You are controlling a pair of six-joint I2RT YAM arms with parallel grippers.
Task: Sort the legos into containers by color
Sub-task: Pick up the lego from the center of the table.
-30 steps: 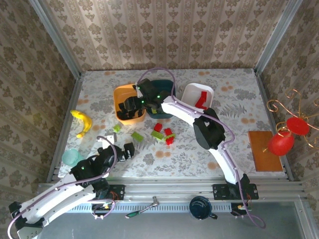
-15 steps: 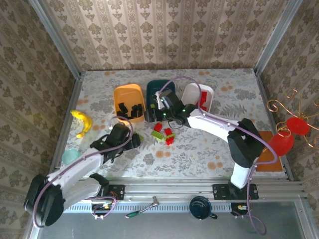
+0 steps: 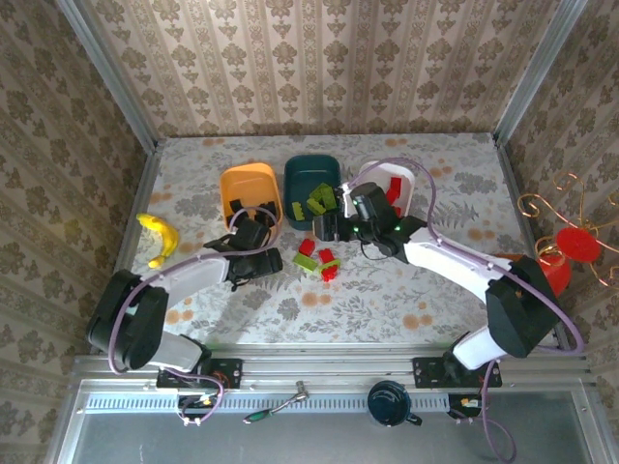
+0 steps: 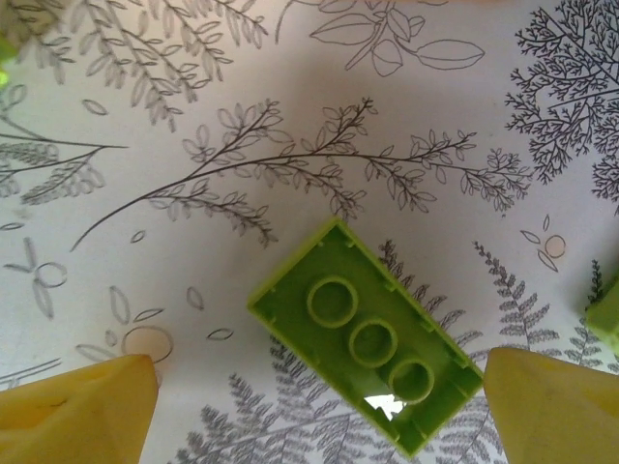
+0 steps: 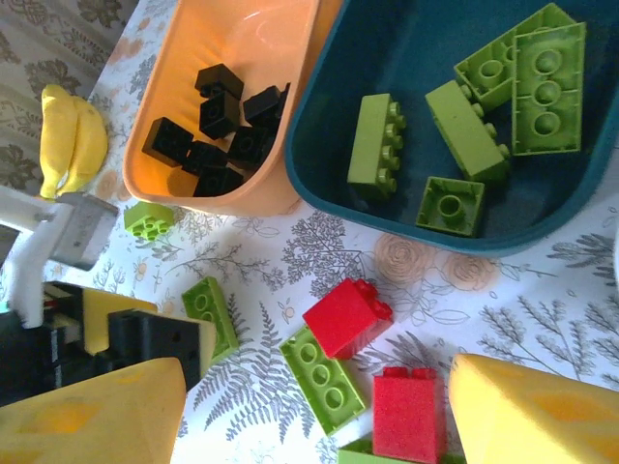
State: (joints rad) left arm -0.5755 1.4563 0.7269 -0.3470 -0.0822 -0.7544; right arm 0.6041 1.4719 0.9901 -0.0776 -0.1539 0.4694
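A lime green lego lies studs-down on the table between the yellow fingers of my open left gripper, untouched by either one. From above, the left gripper sits just in front of the orange tub, which holds black legos. My right gripper hangs open above loose legos: two red ones and two green ones. The teal tub holds several green legos. The white tub holds red legos.
A yellow banana lies at the left edge. A small green lego sits by the orange tub. A brown board and red ornaments stand at the right. A mug and tools rest on the front rail.
The left arm reached forward and set its open gripper around the green lego. The right gripper swung from the orange tub, past the teal tub, to above the loose legos.
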